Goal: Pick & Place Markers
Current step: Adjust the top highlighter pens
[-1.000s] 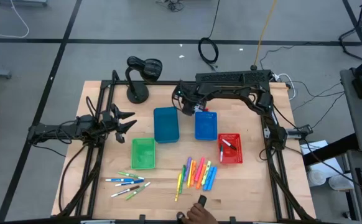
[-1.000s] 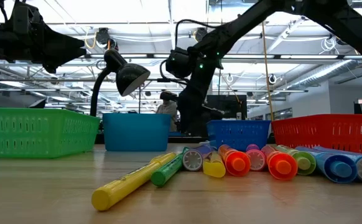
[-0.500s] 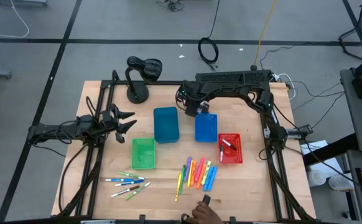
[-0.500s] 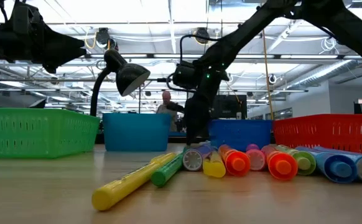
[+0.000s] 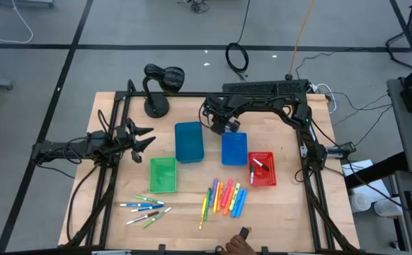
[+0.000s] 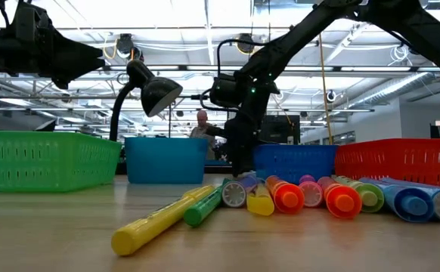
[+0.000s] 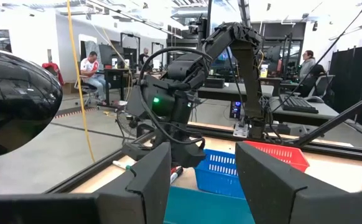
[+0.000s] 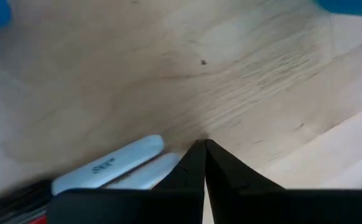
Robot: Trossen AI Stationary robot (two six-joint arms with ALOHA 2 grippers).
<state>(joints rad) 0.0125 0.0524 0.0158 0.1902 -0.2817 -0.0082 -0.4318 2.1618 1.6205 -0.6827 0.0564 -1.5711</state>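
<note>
The right gripper (image 5: 224,128) hangs at the far edge of the blue bin (image 5: 234,146), fingers pressed together with nothing between them; the right wrist view shows bare pale wood grain and a white-bodied marker (image 8: 109,164) lying just beside the tips. The left gripper (image 5: 141,137) waits at the table's (image 5: 291,212) left edge, fingers parted and empty, with open board between it and the teal bin (image 5: 189,142). The markers: a neon row (image 5: 226,198) lies side by side near the front edge, slim white pens (image 5: 144,208) fan out left of them, below the green basket (image 5: 163,174), and two rest inside the slotted red basket (image 5: 261,169). A hand (image 5: 238,246) shows at the front edge
</note>
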